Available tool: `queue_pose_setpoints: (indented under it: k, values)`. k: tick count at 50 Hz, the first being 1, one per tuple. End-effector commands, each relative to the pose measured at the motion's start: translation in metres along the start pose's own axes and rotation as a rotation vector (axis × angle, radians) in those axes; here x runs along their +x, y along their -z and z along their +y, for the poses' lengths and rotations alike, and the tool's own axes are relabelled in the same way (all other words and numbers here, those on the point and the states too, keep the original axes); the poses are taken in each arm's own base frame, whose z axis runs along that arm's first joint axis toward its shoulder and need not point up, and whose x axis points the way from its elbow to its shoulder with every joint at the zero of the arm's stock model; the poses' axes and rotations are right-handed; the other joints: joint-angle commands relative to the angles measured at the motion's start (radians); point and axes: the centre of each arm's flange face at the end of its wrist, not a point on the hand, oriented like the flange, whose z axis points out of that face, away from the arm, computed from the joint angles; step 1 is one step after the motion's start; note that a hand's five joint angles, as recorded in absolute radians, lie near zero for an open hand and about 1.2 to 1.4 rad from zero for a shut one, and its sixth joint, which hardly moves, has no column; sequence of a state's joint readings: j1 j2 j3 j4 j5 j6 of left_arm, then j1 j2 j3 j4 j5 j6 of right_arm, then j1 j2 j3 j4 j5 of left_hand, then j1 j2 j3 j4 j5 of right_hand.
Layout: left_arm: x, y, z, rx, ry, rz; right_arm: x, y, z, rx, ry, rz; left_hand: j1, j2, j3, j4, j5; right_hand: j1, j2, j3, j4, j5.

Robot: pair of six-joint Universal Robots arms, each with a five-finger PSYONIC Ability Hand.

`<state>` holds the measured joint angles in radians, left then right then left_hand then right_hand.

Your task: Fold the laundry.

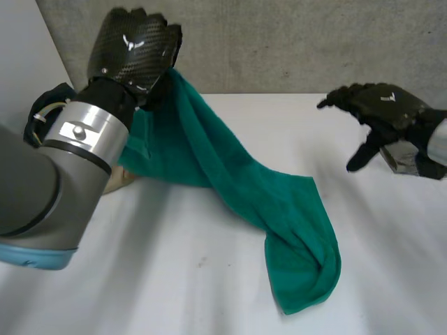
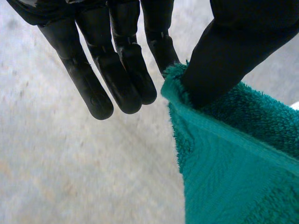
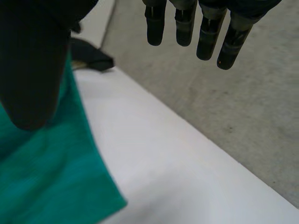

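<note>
White table [image 1: 174, 279], plain matte top; grey rough wall [image 1: 279, 42] behind.

One towel [image 1: 230, 174]: teal-green terry, hemmed edge, twisted into long drape.

My left hand [image 1: 133, 49] raised over table's far left. Thumb [image 2: 233, 51] pinches towel's top edge against one finger, perhaps at a corner; other fingers straight. Towel slants down from there onto table, lower end bunched near front middle.

My right hand [image 1: 380, 105] hovers at far right, clear of towel. Fingers [image 3: 184, 28] straight, thumb apart, holding nothing.

One dark thing [image 1: 49, 98] behind my left arm [image 1: 42, 188]; cannot tell what.
</note>
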<state>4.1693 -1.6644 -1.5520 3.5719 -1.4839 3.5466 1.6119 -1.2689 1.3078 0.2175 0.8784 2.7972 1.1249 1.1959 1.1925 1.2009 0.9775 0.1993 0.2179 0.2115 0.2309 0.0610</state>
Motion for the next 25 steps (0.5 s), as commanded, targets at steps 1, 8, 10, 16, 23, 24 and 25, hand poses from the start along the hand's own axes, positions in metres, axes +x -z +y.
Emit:
queue_pose_setpoints:
  k: [1,8,10,16,23,24,25]
  values:
    - [-0.004,0.019,-0.044,0.097,-0.006,0.089,-0.022,-0.052,0.010,-0.036,-0.022,0.023,0.271,0.200,0.204,0.195,0.244,-0.025,-0.043,-0.037,-0.056,-0.061]
    - [-0.008,0.033,-0.064,0.149,-0.014,0.105,-0.064,-0.091,0.045,-0.108,-0.055,-0.111,0.271,0.200,0.204,0.195,0.244,-0.025,-0.043,-0.037,-0.056,-0.061]
    - [-0.009,0.034,-0.067,0.160,-0.016,0.107,-0.082,-0.098,0.060,-0.152,-0.073,-0.173,0.271,0.200,0.204,0.195,0.244,-0.025,-0.043,-0.037,-0.056,-0.061]
    - [-0.008,0.035,-0.069,0.168,-0.017,0.118,-0.100,-0.109,0.094,-0.233,-0.110,-0.231,0.271,0.200,0.204,0.195,0.244,-0.025,-0.043,-0.037,-0.056,-0.061]
    - [-0.008,0.024,-0.050,0.127,-0.021,0.116,-0.067,-0.127,0.069,-0.142,-0.037,-0.035,0.271,0.200,0.204,0.195,0.244,1.197,1.178,1.185,1.165,1.161]
    - [-0.008,0.020,-0.045,0.117,-0.027,0.112,-0.061,-0.129,0.062,-0.117,-0.023,-0.007,0.271,0.200,0.204,0.195,0.244,1.197,1.178,1.185,1.165,1.161]
    - [-0.010,0.015,-0.040,0.107,-0.033,0.107,-0.056,-0.131,0.054,-0.087,-0.008,0.022,0.271,0.200,0.204,0.195,0.244,1.197,1.178,1.185,1.165,1.161]
